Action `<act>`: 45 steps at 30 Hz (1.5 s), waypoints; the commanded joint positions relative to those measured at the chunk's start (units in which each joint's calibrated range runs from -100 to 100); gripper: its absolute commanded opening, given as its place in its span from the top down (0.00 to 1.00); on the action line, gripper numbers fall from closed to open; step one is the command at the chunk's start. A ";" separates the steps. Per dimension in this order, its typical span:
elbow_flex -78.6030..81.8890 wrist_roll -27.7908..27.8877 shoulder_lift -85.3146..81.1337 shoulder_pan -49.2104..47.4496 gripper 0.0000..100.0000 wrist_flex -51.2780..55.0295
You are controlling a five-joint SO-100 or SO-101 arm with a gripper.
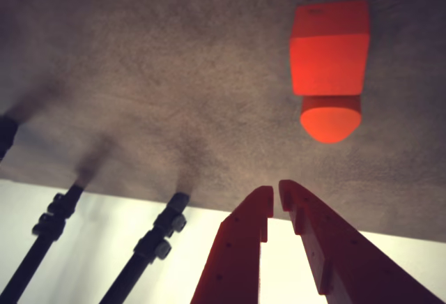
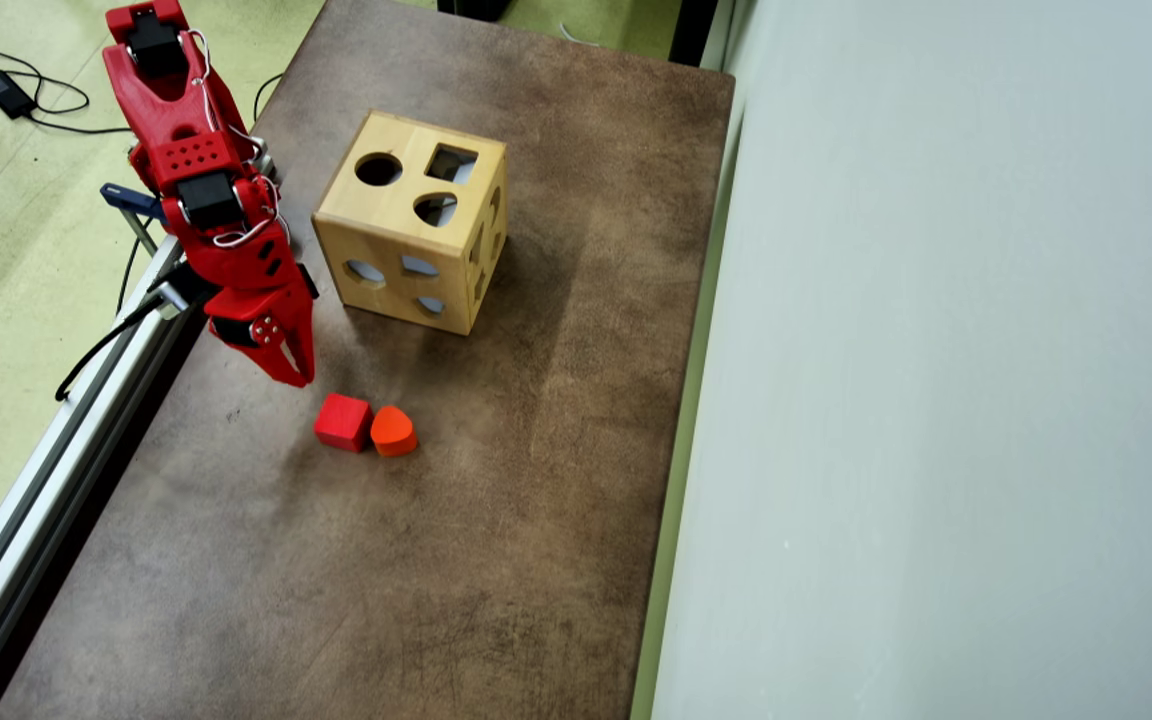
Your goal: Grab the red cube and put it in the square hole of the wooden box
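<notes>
Overhead top-down; wrist low, tableward

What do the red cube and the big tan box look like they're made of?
Small red cube: matte painted surface, sharp edges, probably painted wood, though no grain shows. Large light-tan box: unpainted wood, with faint grain and clean-cut holes.

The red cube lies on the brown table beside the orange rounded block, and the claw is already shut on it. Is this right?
Not quite. The red cube does lie beside the orange rounded block on the brown table, but the claw holds nothing: the overhead view shows it apart from the cube, its fingers nearly together.
</notes>
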 commanded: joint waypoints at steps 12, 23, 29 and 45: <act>1.99 -0.05 4.53 -4.27 0.97 -0.78; 5.03 0.10 4.96 -4.27 0.83 -0.94; 4.13 -0.20 8.35 -3.60 0.80 -0.94; 4.40 0.24 12.77 -3.45 0.69 -5.93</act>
